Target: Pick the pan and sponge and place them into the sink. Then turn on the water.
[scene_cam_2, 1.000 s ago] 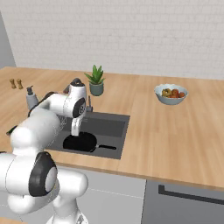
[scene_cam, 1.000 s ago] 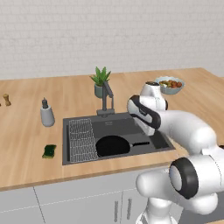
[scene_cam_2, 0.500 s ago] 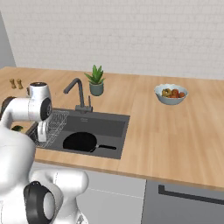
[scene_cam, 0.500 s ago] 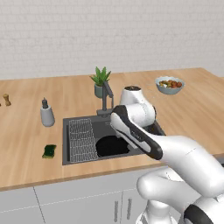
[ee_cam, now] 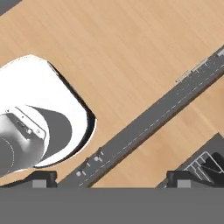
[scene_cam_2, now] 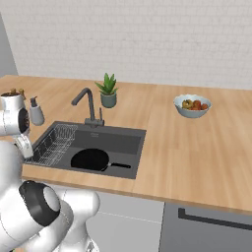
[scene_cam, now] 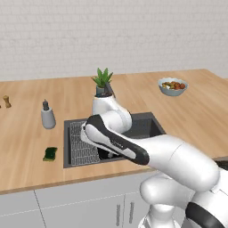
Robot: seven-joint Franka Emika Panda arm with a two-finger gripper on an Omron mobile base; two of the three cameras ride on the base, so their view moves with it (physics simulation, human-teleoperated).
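The pan [scene_cam_2: 92, 160] is round, flat and all black, with a thin straight handle that points to the right. It lies on the bottom of the sink [scene_cam_2: 120, 140], near the front wall. The sink is a big dark grey box shape set into the counter [scene_cam_2: 197, 147], which is light brown wood with long grain lines. A wire rack [scene_cam_2: 54, 142] made of thin silver bars sits in the left part of the sink.

The sponge [scene_cam: 50, 153] is a small block, dark green on top with a thin yellow edge below. It lies on the counter just left of the sink, near the front edge.

A dark bent faucet [scene_cam_2: 87, 106] stands at the back edge of the sink. A green plant [scene_cam_2: 108, 90] in a small grey pot stands just behind it. A grey soap bottle [scene_cam: 47, 116] stands on the counter by the back left corner of the sink. A pale bowl [scene_cam_2: 192, 106] with red and yellow fruit sits well to the right. Small brown shakers [scene_cam: 6, 101] stand at the far left. The wall behind is white brick.

In the left base view the thick white arm lies across the sink and hides the pan and most of the faucet.

The gripper [ee_cam: 111, 183] looks down at the wood and a dark strip. Its two dark tips stand far apart with nothing between them.
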